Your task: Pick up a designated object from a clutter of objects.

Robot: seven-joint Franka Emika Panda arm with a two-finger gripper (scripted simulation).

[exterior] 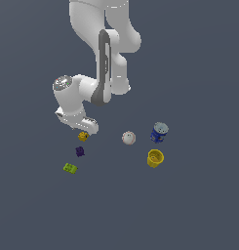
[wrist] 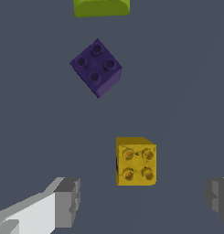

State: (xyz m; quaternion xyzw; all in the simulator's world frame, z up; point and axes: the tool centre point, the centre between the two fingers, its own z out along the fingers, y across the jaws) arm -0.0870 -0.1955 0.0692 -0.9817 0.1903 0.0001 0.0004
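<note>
The designated object, a small yellow-orange studded brick, lies on the grey floor, upright with its studs up. In the exterior view the brick sits just under the white hand. My gripper is open and empty, its grey fingertips standing wide to either side of the brick and above it, not touching it. In the exterior view the gripper hovers right over the brick. The rest of the clutter lies around it.
A dark purple brick lies close beside the yellow one. A flat green brick lies beyond it. A white baseball, blue can and yellow cup stand toward the exterior view's right.
</note>
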